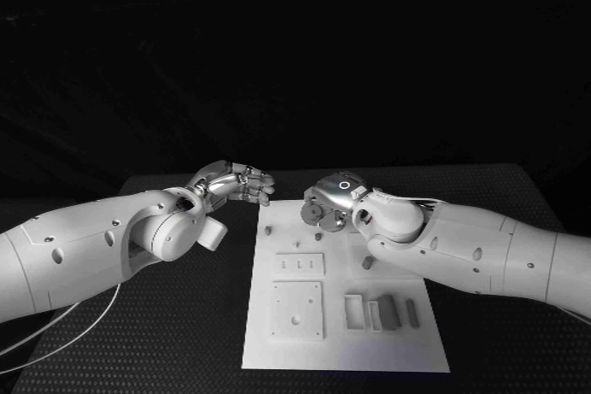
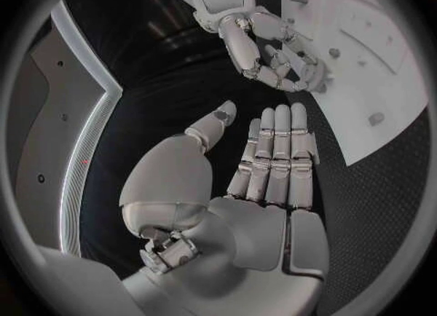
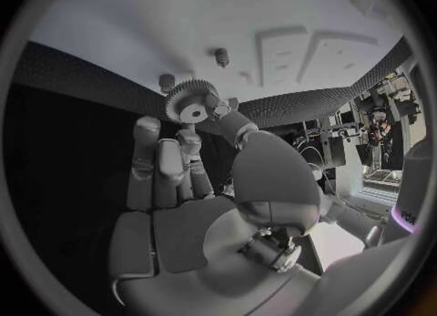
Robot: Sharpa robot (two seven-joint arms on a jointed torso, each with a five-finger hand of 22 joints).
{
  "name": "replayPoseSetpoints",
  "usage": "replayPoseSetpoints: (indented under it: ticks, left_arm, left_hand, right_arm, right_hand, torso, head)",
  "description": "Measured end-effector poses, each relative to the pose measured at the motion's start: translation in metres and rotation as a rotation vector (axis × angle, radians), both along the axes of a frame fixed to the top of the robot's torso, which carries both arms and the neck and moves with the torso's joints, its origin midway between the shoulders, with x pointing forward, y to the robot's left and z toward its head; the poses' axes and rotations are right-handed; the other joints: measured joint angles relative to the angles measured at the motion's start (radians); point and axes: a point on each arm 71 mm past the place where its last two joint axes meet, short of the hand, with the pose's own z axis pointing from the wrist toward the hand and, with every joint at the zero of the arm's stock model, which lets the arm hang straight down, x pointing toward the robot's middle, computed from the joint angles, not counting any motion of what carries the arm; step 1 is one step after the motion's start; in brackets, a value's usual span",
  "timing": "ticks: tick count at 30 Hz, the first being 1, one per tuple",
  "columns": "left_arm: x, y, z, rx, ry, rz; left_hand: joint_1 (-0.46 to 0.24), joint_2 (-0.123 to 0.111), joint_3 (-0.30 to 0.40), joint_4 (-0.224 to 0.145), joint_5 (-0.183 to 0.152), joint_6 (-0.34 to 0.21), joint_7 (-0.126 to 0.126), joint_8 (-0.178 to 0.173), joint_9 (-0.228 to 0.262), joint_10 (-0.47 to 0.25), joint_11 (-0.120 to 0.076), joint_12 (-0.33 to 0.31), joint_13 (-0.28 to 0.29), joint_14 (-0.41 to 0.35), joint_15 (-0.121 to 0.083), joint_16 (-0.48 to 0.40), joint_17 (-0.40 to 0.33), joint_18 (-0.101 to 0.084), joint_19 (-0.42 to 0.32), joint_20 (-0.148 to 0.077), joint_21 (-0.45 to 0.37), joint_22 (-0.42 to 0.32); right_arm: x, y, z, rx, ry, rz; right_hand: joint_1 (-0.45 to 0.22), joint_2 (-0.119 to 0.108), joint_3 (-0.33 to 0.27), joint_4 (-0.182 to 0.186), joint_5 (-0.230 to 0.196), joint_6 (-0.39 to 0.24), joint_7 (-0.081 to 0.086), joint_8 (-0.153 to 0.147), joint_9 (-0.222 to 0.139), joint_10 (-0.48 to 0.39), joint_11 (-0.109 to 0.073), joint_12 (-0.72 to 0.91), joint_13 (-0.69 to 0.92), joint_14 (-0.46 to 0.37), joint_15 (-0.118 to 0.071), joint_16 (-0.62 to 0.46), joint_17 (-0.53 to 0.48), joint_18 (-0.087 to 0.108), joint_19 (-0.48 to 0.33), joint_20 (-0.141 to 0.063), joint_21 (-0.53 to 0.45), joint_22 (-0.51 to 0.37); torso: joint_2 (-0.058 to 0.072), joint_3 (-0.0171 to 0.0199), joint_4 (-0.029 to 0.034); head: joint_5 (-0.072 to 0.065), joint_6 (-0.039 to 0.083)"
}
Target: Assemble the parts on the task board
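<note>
Nearest us on the flat white rectangular task board (image 1: 339, 347), we see a raised square white plate (image 1: 297, 309) on its left half. Beside it, a row of small upright grey block parts (image 1: 388, 310) stands next to a shallow white open tray (image 1: 354, 307).

Next back, a smaller white plate with slots (image 1: 300, 265) sits just beyond the square one. To its right a short grey peg (image 1: 367, 261) stands on the board, close under the right forearm. Two more small grey pegs (image 3: 221, 57) stand near the board's far part; we see them from the right wrist, with the board's raised plates beyond them.

Further back, our right hand (image 1: 328, 204) hovers over the board's far edge. It pinches a small grey toothed gear (image 3: 190, 103) between thumb and fingertips (image 3: 202, 141). The gear is off the board, held clear above it. The remaining fingers are bent beside the pinch.

Our left hand (image 1: 236, 184) sits just off the board's far left corner, over the black textured table (image 1: 160, 343). It's released: palm flat, fingers (image 2: 276, 148) straight and side by side, thumb apart, nothing in it. From the left wrist we see the right hand (image 2: 264, 46) opposite it, near but not touching.
</note>
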Motion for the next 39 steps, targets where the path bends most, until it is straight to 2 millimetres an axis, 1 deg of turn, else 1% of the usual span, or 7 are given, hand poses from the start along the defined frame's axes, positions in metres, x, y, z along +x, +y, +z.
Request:
replayPoseSetpoints:
  ticks: [3,6,15,27,39]
  left_arm:
    - [0.0,0.0,0.0,0.0,0.0,-0.001]
    - [0.0,0.0,0.0,0.0,0.0,0.0]
    - [0.0,0.0,0.001,0.0,-0.001,0.0]
    - [0.0,0.0,0.001,0.0,-0.002,-0.001]
    - [0.001,-0.002,0.002,0.0,-0.004,-0.003]
  left_hand:
    - [0.0,0.0,0.0,0.0,0.0,0.0,0.0,0.0,0.0,0.0,0.0,0.0,0.0,0.0,0.0,0.0,0.001,0.0,0.0,0.0,0.0,0.0]
    - [0.0,0.0,0.0,0.0,0.0,0.0,0.0,0.0,0.0,0.0,0.0,0.0,0.0,0.0,0.0,0.0,0.001,0.0,0.0,0.0,0.0,0.0]
    - [0.0,0.0,0.0,0.0,0.0,0.0,0.0,0.0,0.001,0.0,0.0,-0.004,0.001,0.0,0.0,0.0,0.002,0.0,0.0,0.0,0.0,0.001]
    - [0.0,0.0,0.0,0.0,0.0,0.0,0.0,0.0,0.001,0.0,0.0,-0.004,0.002,0.0,0.0,0.0,0.003,0.0,0.0,0.0,0.0,0.001]
    - [0.0,0.0,0.0,0.0,0.0,0.0,0.0,0.0,0.002,0.0,0.0,-0.004,0.003,0.0,0.0,-0.004,0.004,0.0,0.0,0.0,0.0,0.001]
  right_arm:
    - [0.001,0.003,-0.003,-0.006,0.002,0.001]
    - [0.002,0.003,-0.004,-0.01,0.001,-0.002]
    - [0.002,0.005,-0.006,-0.016,0.002,-0.001]
    - [0.003,0.006,-0.016,-0.033,0.015,-0.007]
    - [0.005,0.006,-0.02,-0.041,0.019,-0.014]
  right_hand:
    - [0.0,0.0,0.0,0.0,0.0,0.0,0.0,0.0,0.0,0.002,-0.002,0.0,0.0,0.0,0.0,0.0,0.0,0.0,0.0,0.0,0.0,0.0]
    - [-0.002,0.002,0.0,0.0,0.0,0.0,0.0,0.0,0.0,0.004,-0.004,0.0,-0.001,0.0,0.0,0.0,0.0,0.0,0.0,0.0,0.0,0.0]
    - [-0.004,0.004,0.0,0.0,0.005,0.001,-0.001,0.0,0.0,0.007,0.0,0.0,-0.002,0.004,0.003,0.0,0.0,0.0,0.0,0.0,0.0,0.0]
    - [-0.004,0.004,0.0,0.0,0.004,0.001,-0.001,0.0,0.0,0.007,0.0,0.0,-0.003,0.007,0.0,0.0,0.0,0.0,0.002,0.002,0.0,0.0]
    - [-0.004,0.004,0.0,0.0,0.004,0.001,-0.001,0.0,0.0,0.007,0.0,0.0,-0.004,0.007,0.0,0.0,-0.001,0.0,0.002,0.002,0.0,0.0]
  torso:
    - [0.0,0.0,0.0013]
    - [0.0,-0.0004,0.0016]
    - [0.0,-0.0006,-0.0017]
    - [-0.001,0.0012,-0.0023]
    - [-0.001,0.0012,-0.0026]
  head:
    - [0.001,0.0]
    - [0.004,-0.002]
    - [0.009,-0.006]
    - [0.009,-0.01]
    - [0.011,-0.013]
